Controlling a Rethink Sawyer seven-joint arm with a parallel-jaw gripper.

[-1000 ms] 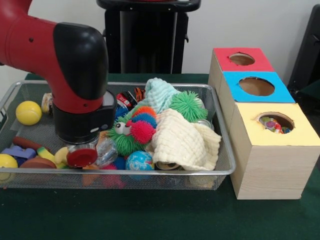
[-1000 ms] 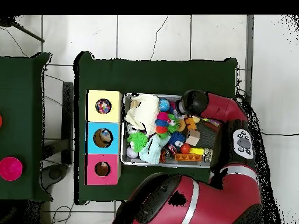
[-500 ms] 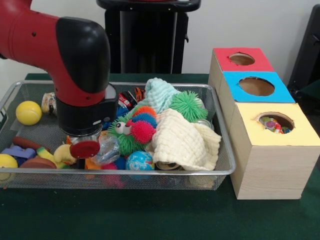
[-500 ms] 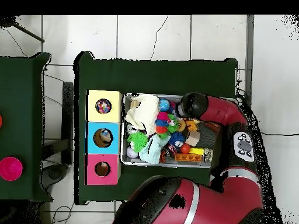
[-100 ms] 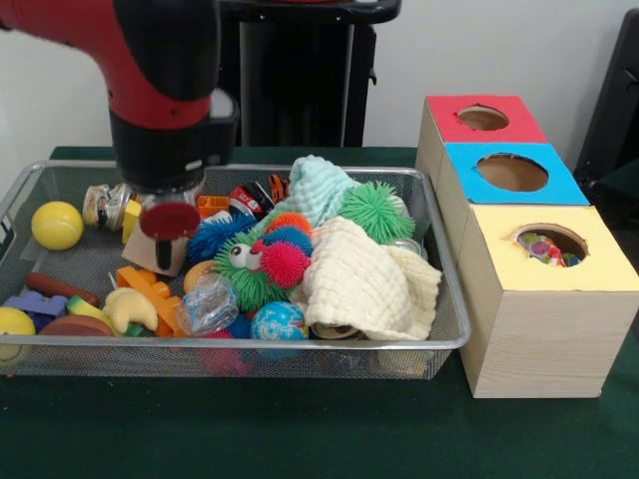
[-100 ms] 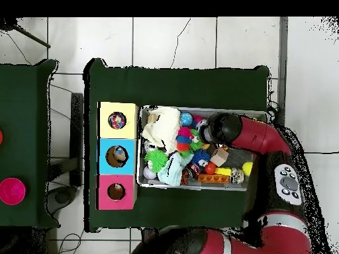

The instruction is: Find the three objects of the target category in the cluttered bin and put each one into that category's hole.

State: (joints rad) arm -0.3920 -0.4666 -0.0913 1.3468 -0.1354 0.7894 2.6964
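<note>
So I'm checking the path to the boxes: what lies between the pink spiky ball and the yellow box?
In the front view, the cream cloth lies between the pink spiky ball and the yellow box, then the bin's wire wall.

Red and black arm reaching down at the scene's left, gripper (image 5: 170, 222) hanging raised, a red disc at its tip

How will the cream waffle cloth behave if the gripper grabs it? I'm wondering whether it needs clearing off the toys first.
The cream waffle cloth looks soft and floppy: it drapes in folds over the toys, so it would probably sag and unfold when lifted. It seems light. One edge hangs by the mesh bin rim, so it might drag neighbours like the globe ball.
</note>
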